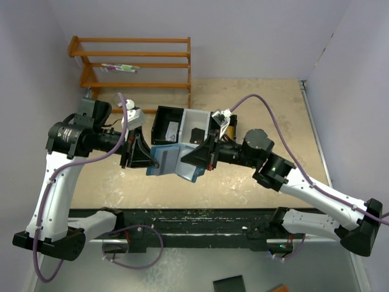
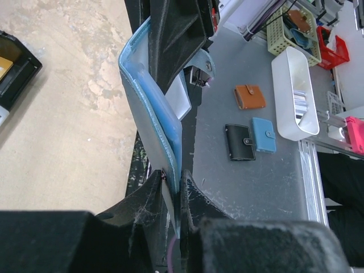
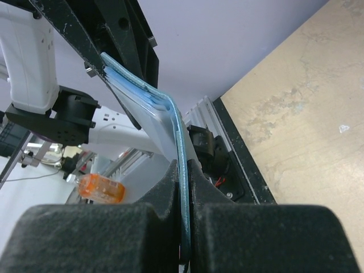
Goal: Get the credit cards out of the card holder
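Note:
The blue card holder (image 1: 169, 159) hangs folded open above the table's near edge, held between both arms. My left gripper (image 1: 152, 163) is shut on its left flap; in the left wrist view the gripper (image 2: 172, 181) pinches the blue cover (image 2: 151, 114) and a pale inner layer together. My right gripper (image 1: 193, 163) is shut on the other flap, seen edge-on (image 3: 181, 142) between the right gripper's jaws (image 3: 183, 170). Any credit cards inside the holder are hidden. A gold-tan card (image 2: 3, 67) lies in the tray's black compartment.
The black-and-white tray (image 1: 159, 115) stands just behind the holder. A wooden rack (image 1: 137, 64) is at the back left. Below the table's near edge, a grey surface holds small wallets (image 2: 250, 96) and a white bin (image 2: 296, 94).

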Controlling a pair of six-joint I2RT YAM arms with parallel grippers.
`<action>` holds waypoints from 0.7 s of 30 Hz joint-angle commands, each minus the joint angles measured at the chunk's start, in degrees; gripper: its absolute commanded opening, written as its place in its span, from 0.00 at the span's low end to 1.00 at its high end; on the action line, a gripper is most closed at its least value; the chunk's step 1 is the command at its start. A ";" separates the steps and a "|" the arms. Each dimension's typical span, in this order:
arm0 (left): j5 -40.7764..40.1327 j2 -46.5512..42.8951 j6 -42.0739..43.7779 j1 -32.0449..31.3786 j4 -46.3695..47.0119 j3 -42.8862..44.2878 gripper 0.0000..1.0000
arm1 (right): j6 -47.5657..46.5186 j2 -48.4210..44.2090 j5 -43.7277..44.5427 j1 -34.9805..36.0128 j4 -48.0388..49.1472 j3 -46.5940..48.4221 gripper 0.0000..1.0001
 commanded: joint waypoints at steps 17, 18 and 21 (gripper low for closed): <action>3.95 -2.30 -3.52 0.09 4.68 -1.74 0.41 | -0.27 -0.72 -1.50 0.03 2.53 2.65 0.00; 4.11 -2.33 -3.16 0.09 4.34 -1.68 0.41 | -0.32 -0.79 -1.43 0.04 2.42 2.58 0.00; 4.82 -1.95 -0.19 0.11 1.64 -1.12 0.35 | -0.44 -1.12 -1.14 0.05 2.18 2.39 0.00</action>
